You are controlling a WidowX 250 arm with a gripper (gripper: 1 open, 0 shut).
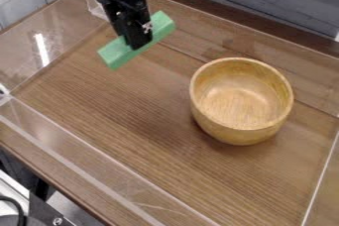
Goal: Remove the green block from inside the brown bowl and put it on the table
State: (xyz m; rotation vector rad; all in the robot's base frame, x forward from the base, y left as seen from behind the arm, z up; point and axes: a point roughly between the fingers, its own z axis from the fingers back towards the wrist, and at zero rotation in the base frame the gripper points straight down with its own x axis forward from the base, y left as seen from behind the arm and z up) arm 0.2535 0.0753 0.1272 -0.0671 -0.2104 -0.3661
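While the black gripper hangs above the left half of the wide dark-brown wood-grain desk, I read its jaws as clamped tight across the small flat bright green rectangular block. That block is airborne, tilted with its lower end toward the near-left, and well apart from the round light-brown wooden bowl, which sits empty on the right. I judge extraction complete; placement is not yet done.

Hazards as I assess them:
- Release from height: the block, tilted and flat, may bounce or skid toward the low clear plastic wall at the left edge.
- Grip across a narrow section: the block may pivot in the jaws during descent and land on a corner.
- Descent too far: the lower end touches first and levers the block out.
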